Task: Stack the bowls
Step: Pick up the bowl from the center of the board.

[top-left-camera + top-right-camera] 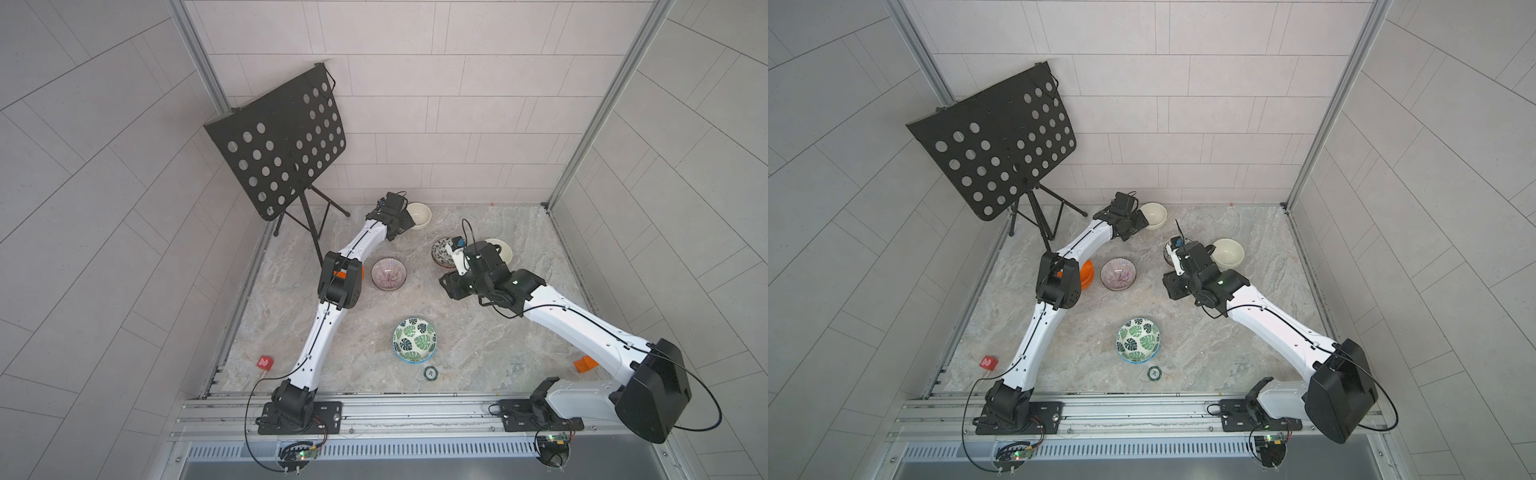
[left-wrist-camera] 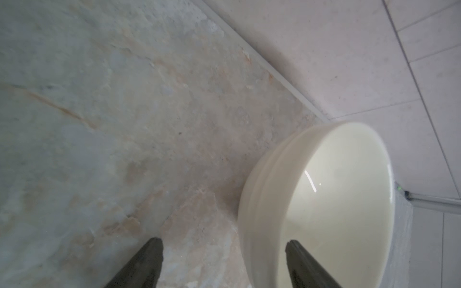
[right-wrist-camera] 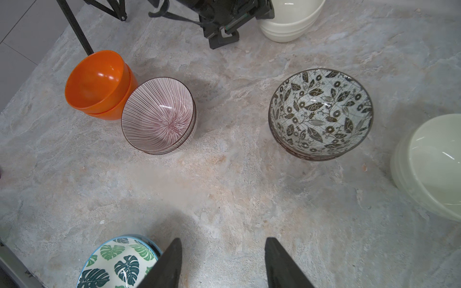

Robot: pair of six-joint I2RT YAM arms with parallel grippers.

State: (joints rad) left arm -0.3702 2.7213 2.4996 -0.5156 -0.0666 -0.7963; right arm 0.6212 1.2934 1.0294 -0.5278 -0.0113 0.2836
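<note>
Cream glossy bowl (image 2: 331, 199), left claw (image 2: 223, 240) astride rim, veined stone table (image 2: 99, 124).

The left arm's elbow hides most of the plain orange round bowls (image 1: 1087, 271) from you in both top views. The right arm's wrist covers much of the black-and-white leaf-print bowls (image 1: 438, 251).

In the left wrist view the far cream-white round bowl (image 2: 336, 199) is soft with blur and runs off the bottom edge. Only the finger ends of the left hand (image 2: 224, 240) show, and you cannot tell whether either touches the bowl's wall.

In the right wrist view the green leaf-print bowl (image 3: 114, 261) is cut by the bottom edge. The nearer cream-white bowl (image 3: 434, 162) is blurred and cut by the right edge.

The marking on the tiny flat green-rimmed disc (image 1: 430, 373) is too small to read.
</note>
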